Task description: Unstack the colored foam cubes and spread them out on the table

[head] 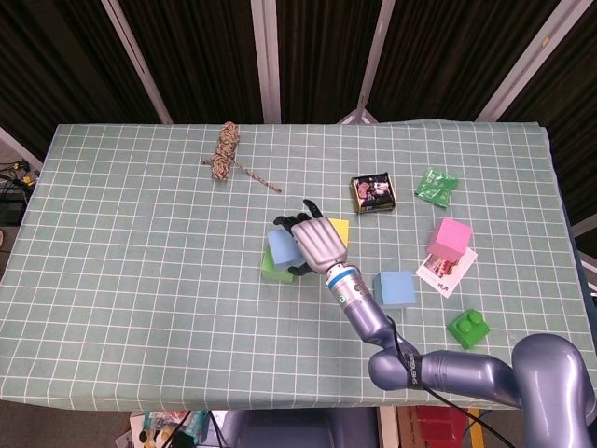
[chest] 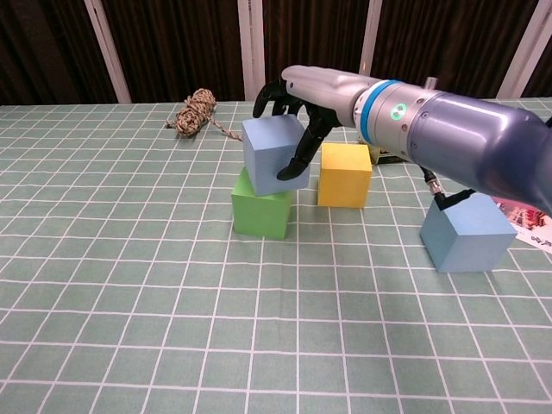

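**Right hand is reaching over the top blue block**

The right hand (chest: 289,108) is sitting over the blue block (chest: 274,153) that is stacked on the green block (chest: 261,205). Its dark fingers (chest: 267,97) are curling down around the top and back of the blue block, and the thumb (chest: 297,155) is at the front side. The fingers are closing on the block, but the block is resting on the green one and is not lifted. The blue block is sitting a bit crooked on the green block, hanging over toward the yellow one.

From the head view, the right hand (head: 315,245) is covering part of the blue block (head: 280,246), and only a strip of the green block (head: 271,272) is showing under it. The yellow block (head: 337,230) is peeking out just beside the hand.

A second blue block (chest: 468,232) is sitting alone on the table (chest: 129,285), near the arm and apart from the stack. A pink block (head: 450,237) is resting on a card (head: 443,272) further right. A small green toy brick (head: 468,329) is lying near the front edge of the table. A small tin (head: 373,194) and a green wrapper (head: 436,185) are lying behind the blocks. A bundle of rope (head: 223,153) is lying far back on the left.

The left hand is not showing in either view.
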`<move>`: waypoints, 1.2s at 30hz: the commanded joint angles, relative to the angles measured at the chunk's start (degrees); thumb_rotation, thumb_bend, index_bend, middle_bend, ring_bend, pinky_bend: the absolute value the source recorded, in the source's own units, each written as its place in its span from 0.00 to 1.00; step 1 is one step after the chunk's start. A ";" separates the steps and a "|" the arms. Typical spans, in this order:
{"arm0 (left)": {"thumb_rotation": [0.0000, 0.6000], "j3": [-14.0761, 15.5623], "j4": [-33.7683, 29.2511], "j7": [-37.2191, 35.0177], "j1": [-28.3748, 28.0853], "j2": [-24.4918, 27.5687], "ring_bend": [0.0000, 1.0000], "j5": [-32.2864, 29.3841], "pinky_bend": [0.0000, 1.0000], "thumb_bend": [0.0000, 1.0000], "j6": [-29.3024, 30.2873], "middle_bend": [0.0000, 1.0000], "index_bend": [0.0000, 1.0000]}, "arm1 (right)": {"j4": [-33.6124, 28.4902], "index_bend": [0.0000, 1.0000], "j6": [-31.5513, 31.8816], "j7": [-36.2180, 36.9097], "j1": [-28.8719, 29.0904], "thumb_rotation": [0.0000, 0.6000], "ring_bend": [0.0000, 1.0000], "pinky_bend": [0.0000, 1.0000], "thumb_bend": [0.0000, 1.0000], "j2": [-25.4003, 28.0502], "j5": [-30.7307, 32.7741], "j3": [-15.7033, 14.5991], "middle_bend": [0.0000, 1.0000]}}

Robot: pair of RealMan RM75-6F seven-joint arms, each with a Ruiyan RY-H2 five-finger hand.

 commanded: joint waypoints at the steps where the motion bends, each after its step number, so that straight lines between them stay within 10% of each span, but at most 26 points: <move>1: 1.00 0.00 0.01 -0.06 0.02 0.06 0.00 0.01 0.00 0.17 -0.03 0.06 0.15 | 0.26 0.40 1.05 0.24 0.00 1.00 0.46 0.10 0.11 -0.65 -0.64 0.19 0.56; 11: 1.00 -0.14 -0.01 0.00 -0.09 0.17 0.00 -0.44 0.00 0.17 -0.35 0.06 0.15 | -2.02 0.51 5.71 4.86 -2.90 1.00 0.58 0.19 0.13 0.33 -4.17 1.53 0.70; 19: 1.00 -0.31 -0.19 0.54 -0.41 0.11 0.00 -0.96 0.00 0.17 -0.75 0.06 0.15 | -17.49 0.51 5.16 11.92 -10.54 1.00 0.58 0.20 0.13 12.30 -5.79 -0.77 0.70; 36: 1.00 -0.22 -0.48 1.21 -1.11 0.44 0.00 -1.93 0.00 0.17 -2.30 0.06 0.15 | -21.22 0.46 12.25 27.80 -26.28 1.00 0.54 0.18 0.12 20.46 -34.80 -17.89 0.67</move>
